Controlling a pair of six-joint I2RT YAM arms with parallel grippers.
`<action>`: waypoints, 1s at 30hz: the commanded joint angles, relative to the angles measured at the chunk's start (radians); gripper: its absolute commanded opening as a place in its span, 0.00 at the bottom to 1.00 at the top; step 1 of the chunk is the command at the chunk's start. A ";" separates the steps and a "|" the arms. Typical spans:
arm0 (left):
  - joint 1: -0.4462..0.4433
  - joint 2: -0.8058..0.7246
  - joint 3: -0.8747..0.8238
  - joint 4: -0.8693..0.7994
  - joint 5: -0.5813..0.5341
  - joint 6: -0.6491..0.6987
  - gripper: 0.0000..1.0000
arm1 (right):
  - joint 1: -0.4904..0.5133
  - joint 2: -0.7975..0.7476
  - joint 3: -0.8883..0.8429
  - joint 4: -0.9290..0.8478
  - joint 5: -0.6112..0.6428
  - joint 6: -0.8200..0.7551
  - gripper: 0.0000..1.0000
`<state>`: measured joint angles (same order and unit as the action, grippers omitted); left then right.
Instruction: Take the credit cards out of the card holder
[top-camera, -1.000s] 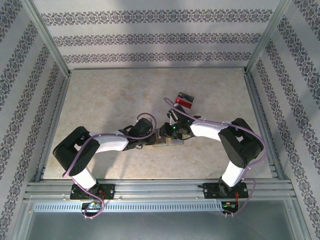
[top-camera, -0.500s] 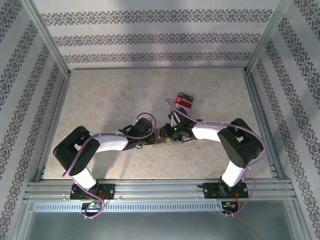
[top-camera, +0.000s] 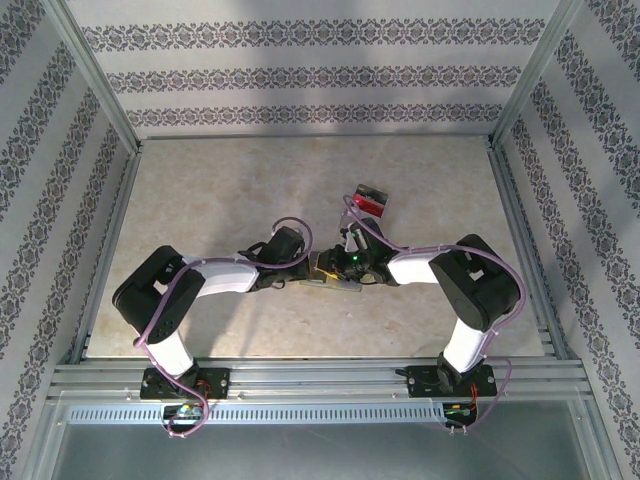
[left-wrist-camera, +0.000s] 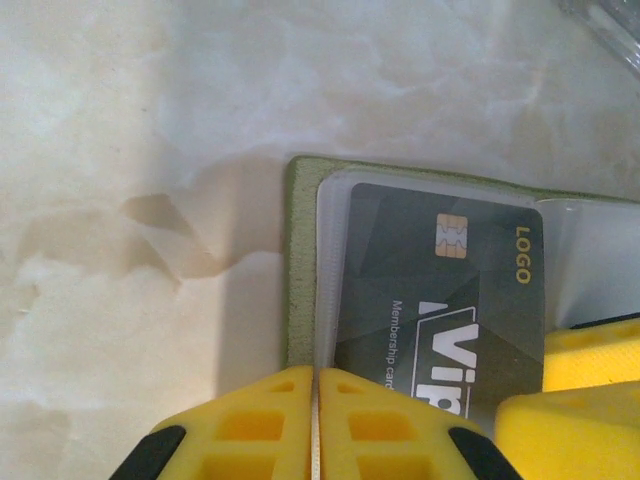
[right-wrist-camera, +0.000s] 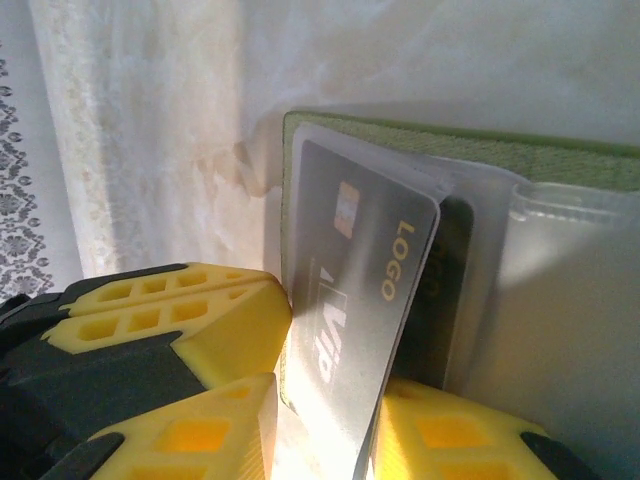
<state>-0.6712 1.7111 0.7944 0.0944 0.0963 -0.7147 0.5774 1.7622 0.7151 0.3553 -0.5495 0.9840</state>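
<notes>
L end effector (left-wrist-camera: 315, 385) is pressed together on the holder's (left-wrist-camera: 300, 260) olive edge, steadying it on the bench (top-camera: 220, 190), front-centre between the arms. R end effector (right-wrist-camera: 330, 405) is closing on the dark card (left-wrist-camera: 430, 280) at its near end. In R wrist view the card is tilted up and seems partly out of its clear pocket.

We see one red card (top-camera: 370, 199) out, lying on the bench beyond the holder and apart from it. So we judge approx halfway: 1 card freed, 1 part-drawn. Sth dark sits behind the dark card in the pocket, and we can't tell if it's another card or shadow.

Left to do: finish the pull, set the dark card down, check remaining pockets.
</notes>
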 joint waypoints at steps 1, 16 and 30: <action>0.002 0.013 0.008 -0.016 0.008 0.013 0.07 | 0.004 0.025 -0.018 0.124 -0.064 0.047 0.29; 0.002 -0.018 -0.043 -0.027 0.025 -0.021 0.06 | -0.032 0.024 -0.122 0.344 -0.086 0.152 0.23; 0.002 -0.023 -0.038 -0.045 0.004 -0.025 0.04 | -0.088 0.010 -0.198 0.441 -0.100 0.188 0.22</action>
<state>-0.6701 1.6951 0.7742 0.0952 0.1013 -0.7277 0.5014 1.7775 0.5335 0.7361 -0.6304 1.1595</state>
